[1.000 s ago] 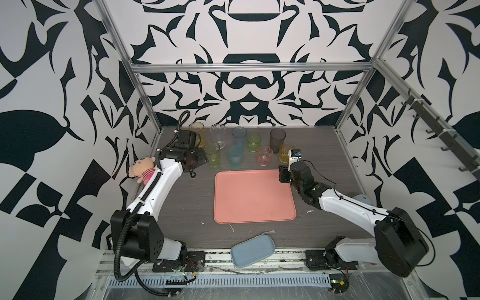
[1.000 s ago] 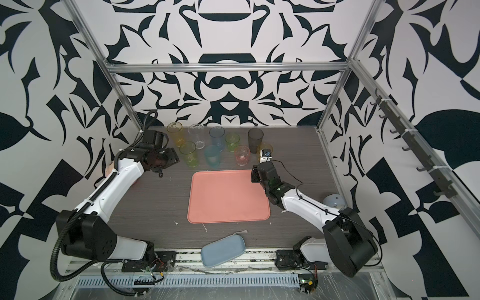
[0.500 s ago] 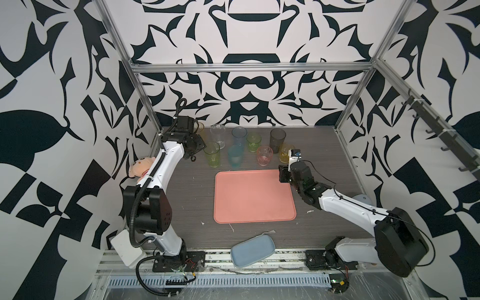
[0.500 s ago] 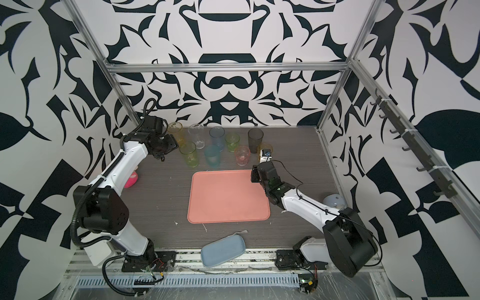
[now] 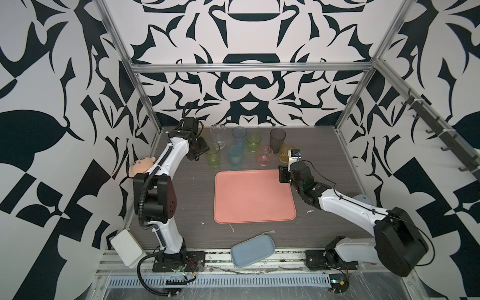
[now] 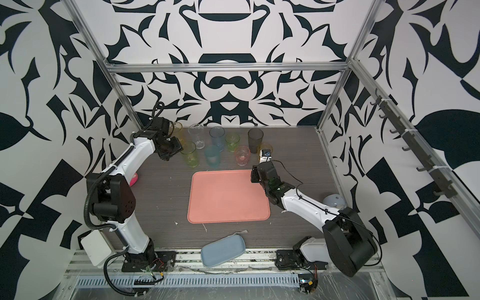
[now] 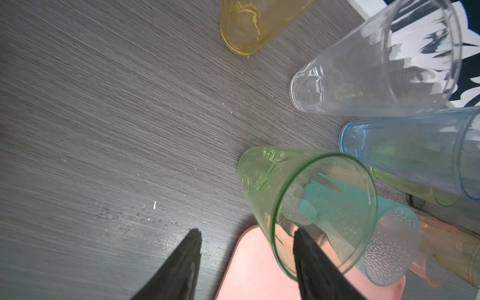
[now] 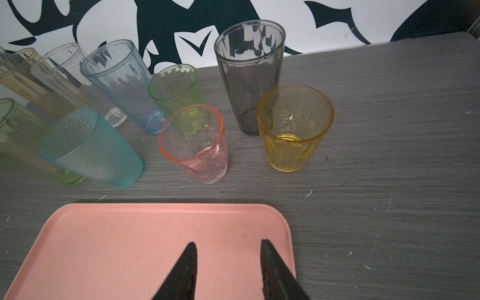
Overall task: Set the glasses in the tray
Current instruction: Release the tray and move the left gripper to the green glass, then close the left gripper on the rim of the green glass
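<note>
Tipping is threatening the tall green glass (image 7: 262, 181) beyond the far edge of the tray (image 8: 130, 233): the left gripper (image 7: 246, 231), parted and empty, is crowding its rim. All glasses (image 5: 253, 141) are standing past that edge, the right gripper (image 8: 228, 242) hovering parted and empty over the tray's far corner. Whether a finger (image 7: 311, 259) is sitting inside the green glass is proving unclear.

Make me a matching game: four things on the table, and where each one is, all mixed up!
Things:
1 tray
2 dish
3 grey glass
4 plush toy

Places:
A front edge
B back row
C middle
D far left side

Pairs: 1-C, 2-A, 3-B, 4-D
</note>
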Controlling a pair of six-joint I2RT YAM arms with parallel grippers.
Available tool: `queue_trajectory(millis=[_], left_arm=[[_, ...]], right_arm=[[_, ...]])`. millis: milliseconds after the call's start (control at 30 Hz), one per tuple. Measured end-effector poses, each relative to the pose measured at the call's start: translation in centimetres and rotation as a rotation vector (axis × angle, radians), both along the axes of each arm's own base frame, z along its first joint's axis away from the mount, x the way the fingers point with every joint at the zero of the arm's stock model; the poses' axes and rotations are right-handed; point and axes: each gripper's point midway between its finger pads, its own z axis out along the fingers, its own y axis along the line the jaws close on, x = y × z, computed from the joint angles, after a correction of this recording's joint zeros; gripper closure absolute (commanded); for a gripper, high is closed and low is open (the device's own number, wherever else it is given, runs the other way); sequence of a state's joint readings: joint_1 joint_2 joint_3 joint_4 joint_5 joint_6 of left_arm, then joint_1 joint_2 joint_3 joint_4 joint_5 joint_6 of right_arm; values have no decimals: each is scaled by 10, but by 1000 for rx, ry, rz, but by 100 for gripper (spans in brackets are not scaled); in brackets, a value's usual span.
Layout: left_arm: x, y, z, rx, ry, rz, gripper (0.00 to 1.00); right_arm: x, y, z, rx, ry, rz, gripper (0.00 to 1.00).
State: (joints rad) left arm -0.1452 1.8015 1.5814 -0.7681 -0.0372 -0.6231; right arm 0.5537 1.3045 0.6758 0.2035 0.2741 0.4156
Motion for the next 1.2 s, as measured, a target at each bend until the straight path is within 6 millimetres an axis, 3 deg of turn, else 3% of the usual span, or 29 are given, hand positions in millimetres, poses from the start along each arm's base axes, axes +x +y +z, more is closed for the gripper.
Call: queue_trajectory(millis=[500,1200], left_arm=[[2,-4,-23,19,66,-54,71],[1,-2,-23,51,65,-80,92]], right_arm=[[1,1,-7,-12,24,3,57],[4,3,-8,-17,33,3,57]])
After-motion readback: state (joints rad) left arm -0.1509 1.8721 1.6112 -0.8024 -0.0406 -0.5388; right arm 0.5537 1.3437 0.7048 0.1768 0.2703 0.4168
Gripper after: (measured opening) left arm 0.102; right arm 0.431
